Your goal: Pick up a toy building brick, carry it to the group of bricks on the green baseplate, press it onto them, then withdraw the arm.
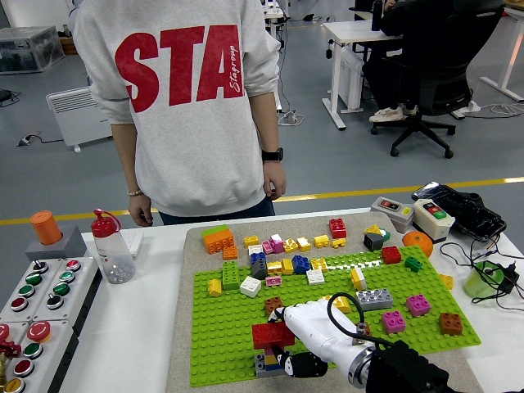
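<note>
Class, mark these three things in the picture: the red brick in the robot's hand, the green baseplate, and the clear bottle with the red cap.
red brick [270,334], head view, its studded top.
green baseplate [223,340], head view, bare studs left of the stack.
clear bottle [112,255], head view, its transparent body.

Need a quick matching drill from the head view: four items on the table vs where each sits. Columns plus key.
Items
1. red brick
2. spray bottle
3. brown brick
4. orange ball

Places
A. right end of the green baseplate
B. on the white table left of the mat
C. in the right hand, over the small brick stack at the baseplate's near edge
D. off the baseplate, beyond its far right corner

Pairs: 1-C, 2-B, 3-A, 4-D
</note>
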